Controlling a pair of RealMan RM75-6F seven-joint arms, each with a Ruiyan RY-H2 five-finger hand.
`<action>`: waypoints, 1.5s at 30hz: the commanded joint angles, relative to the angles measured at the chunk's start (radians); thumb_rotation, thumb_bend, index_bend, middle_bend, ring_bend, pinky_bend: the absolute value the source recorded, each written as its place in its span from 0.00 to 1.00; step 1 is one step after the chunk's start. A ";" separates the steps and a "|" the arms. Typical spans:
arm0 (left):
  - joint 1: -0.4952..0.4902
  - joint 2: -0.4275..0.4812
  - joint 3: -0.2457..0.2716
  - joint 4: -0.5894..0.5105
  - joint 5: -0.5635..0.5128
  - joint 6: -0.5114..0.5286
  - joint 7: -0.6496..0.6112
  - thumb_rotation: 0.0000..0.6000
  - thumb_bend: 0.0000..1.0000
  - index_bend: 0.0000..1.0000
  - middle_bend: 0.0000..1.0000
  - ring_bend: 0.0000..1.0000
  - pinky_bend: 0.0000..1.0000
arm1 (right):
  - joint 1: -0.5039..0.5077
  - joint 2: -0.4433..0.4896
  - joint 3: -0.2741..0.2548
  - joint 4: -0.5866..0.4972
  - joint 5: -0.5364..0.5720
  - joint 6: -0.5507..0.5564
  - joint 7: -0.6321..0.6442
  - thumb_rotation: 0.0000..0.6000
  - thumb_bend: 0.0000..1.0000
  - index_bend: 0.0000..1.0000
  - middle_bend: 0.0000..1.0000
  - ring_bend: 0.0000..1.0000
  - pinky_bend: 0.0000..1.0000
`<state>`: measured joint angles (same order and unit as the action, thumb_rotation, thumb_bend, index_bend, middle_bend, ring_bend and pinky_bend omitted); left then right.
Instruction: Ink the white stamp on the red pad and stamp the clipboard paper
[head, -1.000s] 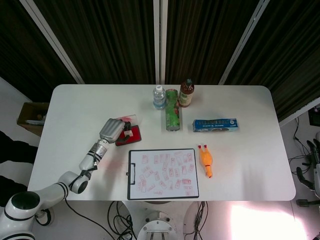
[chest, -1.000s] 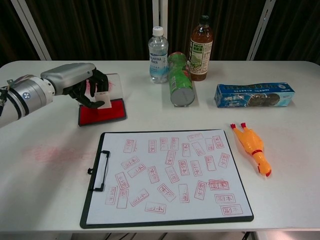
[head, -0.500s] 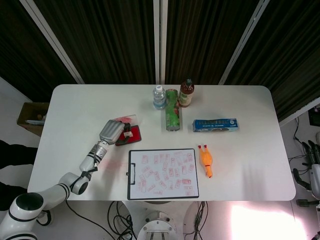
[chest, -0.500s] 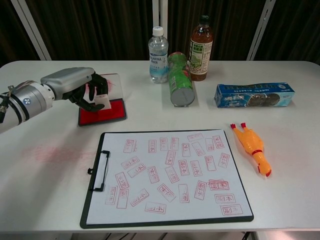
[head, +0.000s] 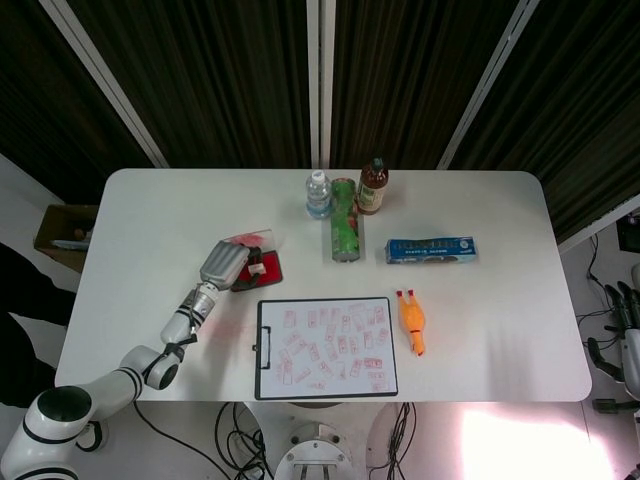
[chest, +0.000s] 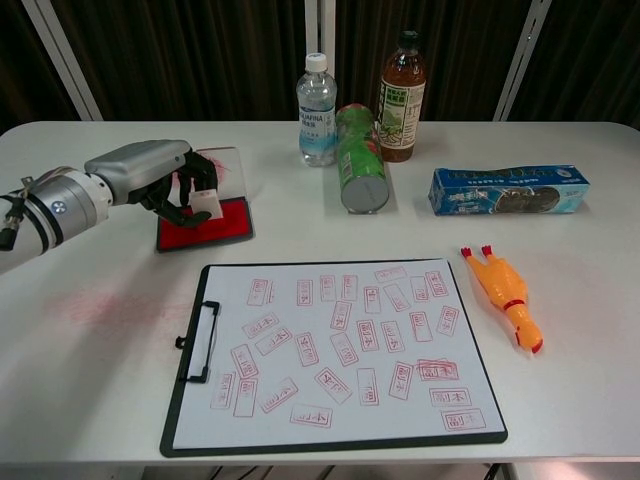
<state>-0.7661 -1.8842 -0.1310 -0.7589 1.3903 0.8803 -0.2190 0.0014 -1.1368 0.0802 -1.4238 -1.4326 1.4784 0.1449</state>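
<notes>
Nearby, water bottle (chest: 316, 108), green can (chest: 359, 171), rubber chicken (chest: 503, 293)

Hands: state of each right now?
Left hand: holding the white stamp over the red pad.
Right hand: at the frame edge off the table, open and empty.

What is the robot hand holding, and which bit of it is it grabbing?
The left hand holds the small white stamp over the red ink pad, fingers wrapped around its upper part. The right hand, off beside the table, holds nothing.
</notes>
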 joint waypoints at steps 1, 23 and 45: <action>-0.001 0.001 -0.001 0.000 -0.001 0.000 0.000 1.00 0.46 0.63 0.65 0.53 0.64 | 0.000 0.000 0.000 0.001 0.000 0.000 0.002 1.00 0.32 0.00 0.00 0.00 0.00; 0.072 0.246 -0.017 -0.555 0.004 0.149 0.109 1.00 0.46 0.63 0.65 0.52 0.64 | 0.000 -0.004 -0.007 0.004 -0.022 0.010 0.022 1.00 0.32 0.00 0.00 0.00 0.00; 0.097 0.073 0.101 -0.574 0.089 0.150 0.275 1.00 0.47 0.63 0.65 0.52 0.64 | 0.006 -0.005 -0.003 0.019 -0.016 0.001 0.037 1.00 0.32 0.00 0.00 0.00 0.00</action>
<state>-0.6672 -1.7973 -0.0236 -1.3476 1.4885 1.0381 0.0505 0.0068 -1.1420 0.0773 -1.4044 -1.4482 1.4795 0.1822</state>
